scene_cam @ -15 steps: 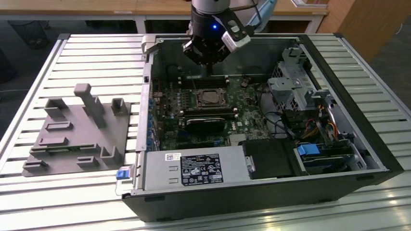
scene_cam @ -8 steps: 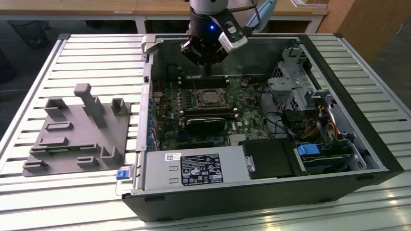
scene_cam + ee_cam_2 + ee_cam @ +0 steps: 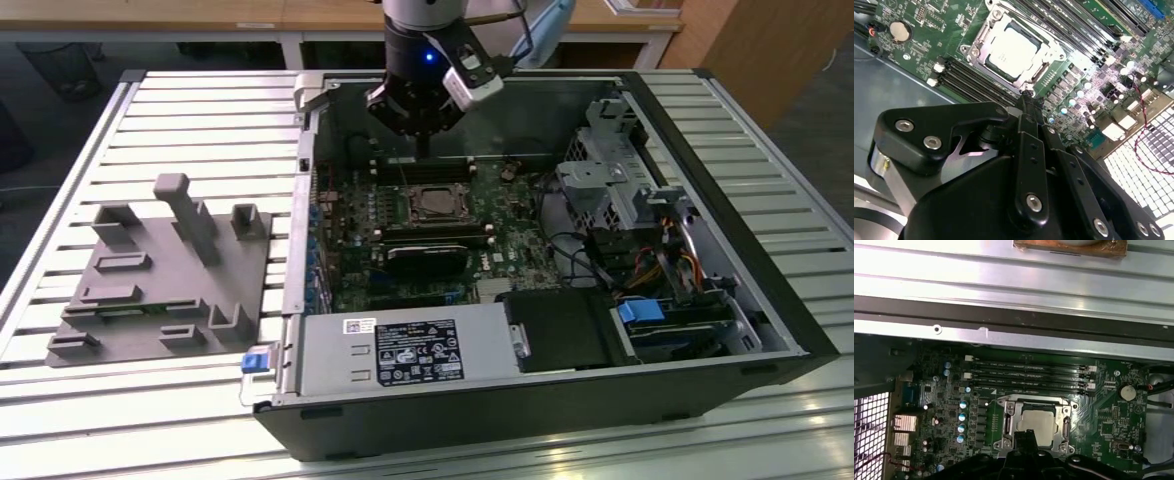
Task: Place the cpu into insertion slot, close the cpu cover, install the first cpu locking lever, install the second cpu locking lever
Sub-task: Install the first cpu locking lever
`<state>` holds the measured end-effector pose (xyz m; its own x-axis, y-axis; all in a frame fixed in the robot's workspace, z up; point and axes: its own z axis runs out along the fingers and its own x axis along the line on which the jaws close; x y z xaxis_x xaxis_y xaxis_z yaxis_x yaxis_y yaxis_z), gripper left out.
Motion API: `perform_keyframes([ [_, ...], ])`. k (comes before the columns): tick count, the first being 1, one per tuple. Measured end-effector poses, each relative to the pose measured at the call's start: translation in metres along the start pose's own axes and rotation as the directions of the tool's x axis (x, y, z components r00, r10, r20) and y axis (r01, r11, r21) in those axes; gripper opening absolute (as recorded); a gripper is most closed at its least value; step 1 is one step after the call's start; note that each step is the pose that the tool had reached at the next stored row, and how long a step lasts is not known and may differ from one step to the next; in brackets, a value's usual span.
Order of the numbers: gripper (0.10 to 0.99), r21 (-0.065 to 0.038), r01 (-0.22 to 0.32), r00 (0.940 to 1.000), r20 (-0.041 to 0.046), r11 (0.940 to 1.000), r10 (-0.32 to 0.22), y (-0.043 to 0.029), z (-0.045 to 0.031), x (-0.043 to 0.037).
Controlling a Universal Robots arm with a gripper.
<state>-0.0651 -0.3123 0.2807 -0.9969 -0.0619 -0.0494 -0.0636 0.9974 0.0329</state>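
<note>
The exterior view hangs high and well back, looking steeply down into the open black computer case (image 3: 534, 410) on the slatted silvery metal table (image 3: 160, 110). Both wrist views ride close over the green circuit board (image 3: 929, 25) (image 3: 1104, 410), and they peer past my black pincer (image 3: 1026, 102) (image 3: 1024, 437) from roughly opposite sides. All three views share the small square silvery-grey cpu (image 3: 431, 203) (image 3: 1013, 51) (image 3: 1036, 425).

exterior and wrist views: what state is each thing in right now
square silvery metal cpu cover: lowered flat
silvery-grey square cpu: seated, showing through the cover's window
black gripper: shut, tip by the cover's edge
black computer case: lying on its side, open
</note>
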Motion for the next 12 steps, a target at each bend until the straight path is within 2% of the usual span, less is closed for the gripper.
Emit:
perform_keyframes([
  [3,0.106,0.001,-0.010,0.9999,0.0002,0.9999,0.010,0.0001,0.0001,0.0002],
  [6,0.106,0.003,-0.051,0.9987,0.0015,0.9987,0.051,0.0002,0.0005,0.0006],
  [12,0.106,0.003,-0.055,0.9985,0.0018,0.9985,0.055,0.0006,0.0005,0.0078],
])
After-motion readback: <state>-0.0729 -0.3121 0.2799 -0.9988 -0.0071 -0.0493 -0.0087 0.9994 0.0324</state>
